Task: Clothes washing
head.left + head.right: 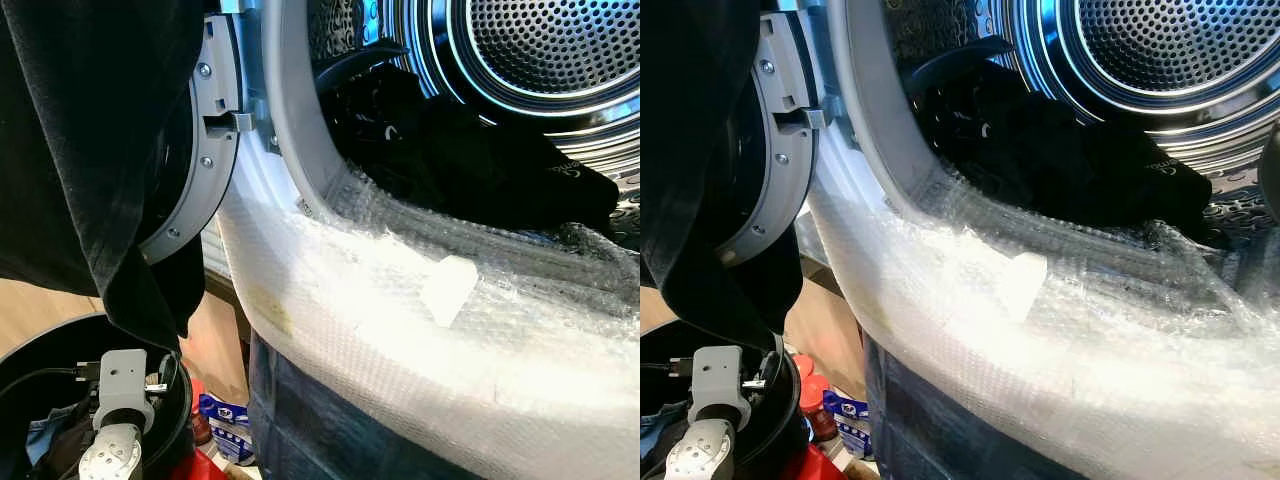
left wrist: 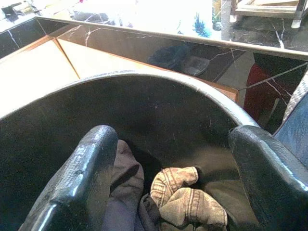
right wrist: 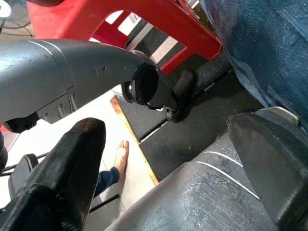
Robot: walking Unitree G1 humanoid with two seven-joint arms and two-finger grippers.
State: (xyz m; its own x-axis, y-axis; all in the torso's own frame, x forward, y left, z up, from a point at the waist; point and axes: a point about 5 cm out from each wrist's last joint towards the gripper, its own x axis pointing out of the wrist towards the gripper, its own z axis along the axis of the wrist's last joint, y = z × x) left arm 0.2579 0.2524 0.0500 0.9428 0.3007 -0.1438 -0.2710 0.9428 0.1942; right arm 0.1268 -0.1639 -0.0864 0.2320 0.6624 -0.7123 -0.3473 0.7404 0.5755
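Note:
The washing machine drum (image 1: 550, 50) stands open, with black clothes (image 1: 460, 150) heaped in its mouth. A black garment (image 1: 90, 150) hangs at the left, draped in front of the open door (image 1: 205, 150). At the lower left stands a black laundry basket (image 1: 30, 340), and my left arm (image 1: 120, 400) reaches down into it. My left gripper (image 2: 172, 134) is open just above the clothes in the basket (image 2: 144, 77): a tan garment (image 2: 187, 202) and a grey-purple one (image 2: 122, 183). Nothing is between its fingers. My right gripper (image 3: 166, 125) hangs open and holds nothing.
Bubble wrap (image 1: 420, 320) covers the machine's front rim below the opening. A blue-and-white packet (image 1: 225, 415) and a red container (image 1: 810, 395) sit on the floor by the basket. A red stool (image 3: 144, 19) and a person's bare foot (image 3: 121, 156) are near my legs.

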